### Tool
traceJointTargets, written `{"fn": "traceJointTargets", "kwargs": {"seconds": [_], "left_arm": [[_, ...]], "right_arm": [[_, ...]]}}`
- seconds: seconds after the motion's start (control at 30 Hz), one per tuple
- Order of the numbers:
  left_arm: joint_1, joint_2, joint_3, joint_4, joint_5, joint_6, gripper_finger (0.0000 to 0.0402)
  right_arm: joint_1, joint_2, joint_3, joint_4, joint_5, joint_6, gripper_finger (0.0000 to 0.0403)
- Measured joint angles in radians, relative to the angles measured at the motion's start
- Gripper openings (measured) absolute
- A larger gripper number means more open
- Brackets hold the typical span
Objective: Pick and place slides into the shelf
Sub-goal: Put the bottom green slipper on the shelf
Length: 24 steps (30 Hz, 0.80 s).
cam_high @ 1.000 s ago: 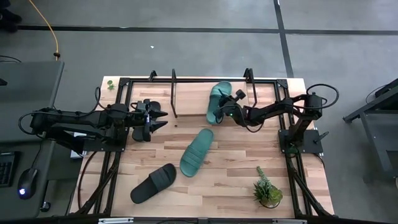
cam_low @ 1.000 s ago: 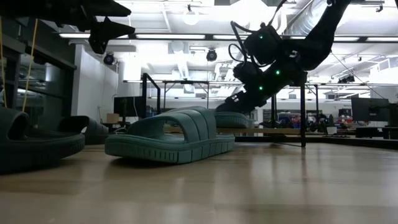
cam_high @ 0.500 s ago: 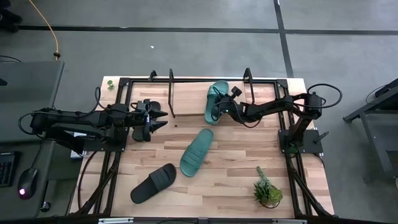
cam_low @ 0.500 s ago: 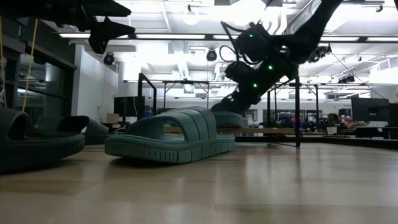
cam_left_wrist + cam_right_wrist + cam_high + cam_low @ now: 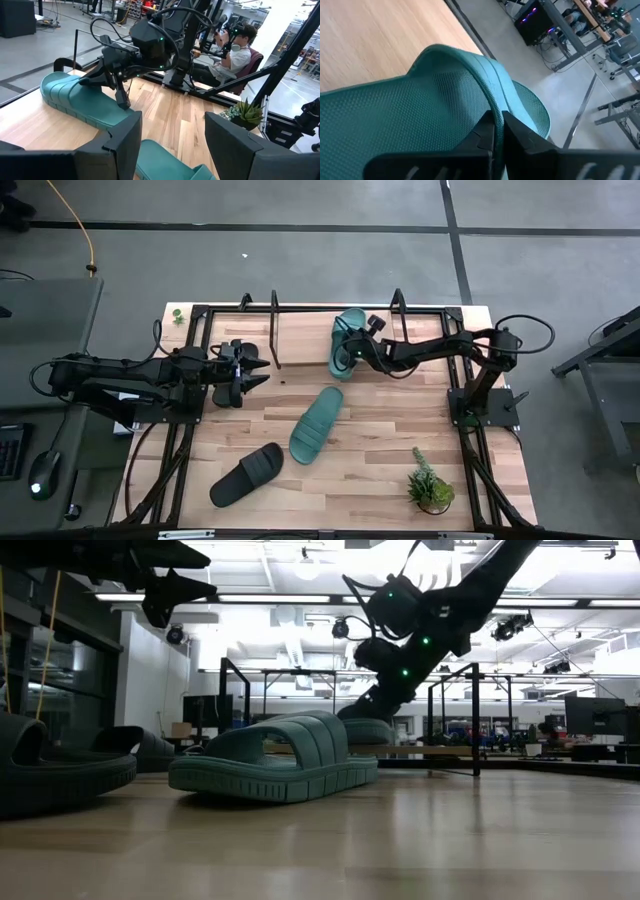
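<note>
One teal slide (image 5: 350,328) lies on the shelf (image 5: 300,340) at the table's far side, and my right gripper (image 5: 352,358) is shut on its strap. A second teal slide (image 5: 316,423) rests sole-down on the tabletop at mid-table. A black slide (image 5: 247,474) lies nearer the front left. My left gripper (image 5: 258,370) hangs open and holds nothing, above the table's left part, pointing toward the right arm. My right gripper pinches the edge of the teal slide's strap (image 5: 490,107) between its two fingers. It comes slanting down from the table's right side. The slide's sole appears to lie on the shelf board (image 5: 30,120); my left finger hides its near end.
A potted plant (image 5: 430,488) stands at the front right and a small one (image 5: 177,315) at the far left corner. Black posts (image 5: 278,330) rise from the shelf frame. Beyond the table a seated person (image 5: 235,52) shows.
My right gripper has barely moved, only turning a little, still shut on the strap. The teal slide has stayed on the shelf at about the same place.
</note>
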Motion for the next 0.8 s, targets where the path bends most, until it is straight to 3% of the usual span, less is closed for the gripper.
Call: {"fn": "traceJointTargets", "kwargs": {"seconds": [0.63,0.8], "left_arm": [[0.0,0.0,0.0,-0.001,0.0,0.0,0.0198],[0.0,0.0,0.0,-0.001,0.0,0.0,0.0198]], "right_arm": [[-0.036,-0.001,0.002,-0.015,-0.036,-0.07,0.0],[-0.036,-0.002,0.003,-0.043,-0.029,-0.031,0.0023]]}}
